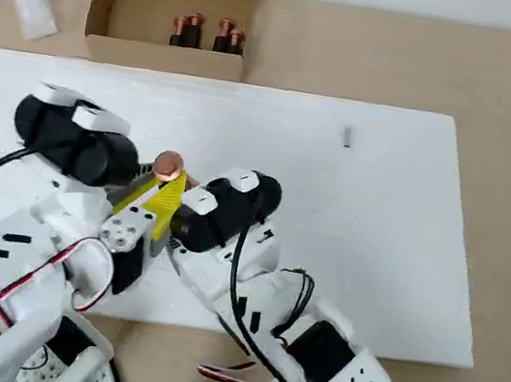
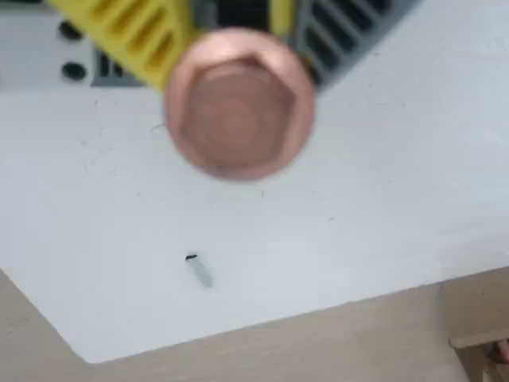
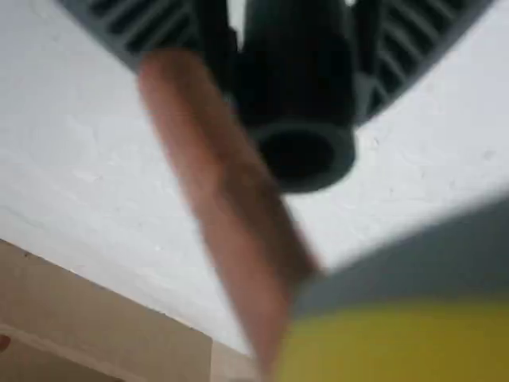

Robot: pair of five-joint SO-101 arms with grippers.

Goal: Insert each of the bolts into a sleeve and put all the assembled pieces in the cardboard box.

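The copper bolt (image 1: 169, 165) stands head uppermost where the two grippers meet, toward 9 o'clock on the white board (image 1: 376, 231). The left gripper (image 1: 158, 196), with its yellow jaw, is clamped on the shank below the head, which leaves the lower end free for mating. The black sleeve (image 3: 298, 103) is pinched in the right gripper (image 3: 290, 32), its open mouth bared beyond the jaws so the shank can enter. In the right wrist view the shank runs slantwise beside the sleeve, not into the bore. The insertion therefore looks not yet made, and the two axes seem to need lining up. At 12 o'clock from the bolt, past the board's far edge, the cardboard box (image 1: 160, 57) holds four assembled pieces (image 1: 208, 34) standing along its near wall. This pair is likely the last.
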